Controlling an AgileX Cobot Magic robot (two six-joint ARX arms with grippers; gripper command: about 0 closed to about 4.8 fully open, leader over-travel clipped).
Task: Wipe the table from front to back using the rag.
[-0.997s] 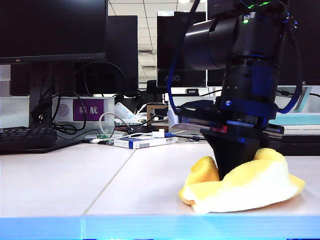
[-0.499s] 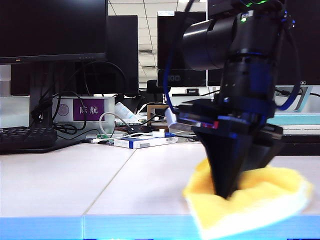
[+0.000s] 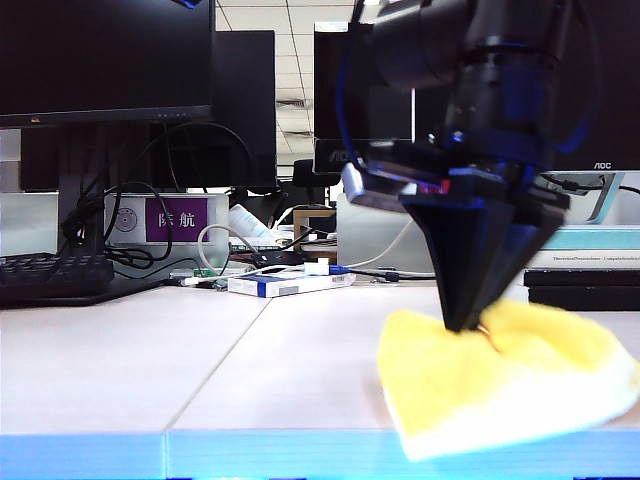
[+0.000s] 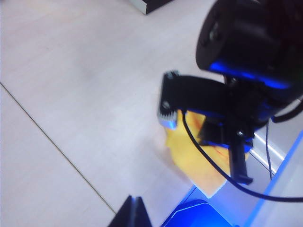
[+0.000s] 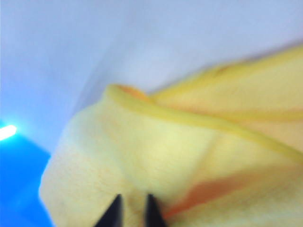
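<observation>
The yellow rag (image 3: 500, 390) lies spread at the front right of the pale table (image 3: 150, 360), with its near side reaching the blue edge band. My right gripper (image 3: 465, 322) points straight down into the rag's middle. In the right wrist view its two dark tips (image 5: 132, 208) stand close together with a fold of the rag (image 5: 165, 151) pinched between them. My left gripper (image 4: 135, 210) is shut and empty. It hovers over bare table (image 4: 85, 85) near the front edge, looking across at the right arm (image 4: 246, 56) and the rag (image 4: 196, 158).
At the back of the table are monitors, a black keyboard (image 3: 50, 275), a box with a purple label (image 3: 170, 218), cables and a white-and-blue carton (image 3: 285, 283). Stacked books (image 3: 590, 270) lie at the back right. A thin seam (image 3: 225, 360) runs across the desk top.
The rag has gone from a bunched heap around the right gripper to a flatter spread reaching the front edge. The right gripper has shifted slightly right and its body has risen.
</observation>
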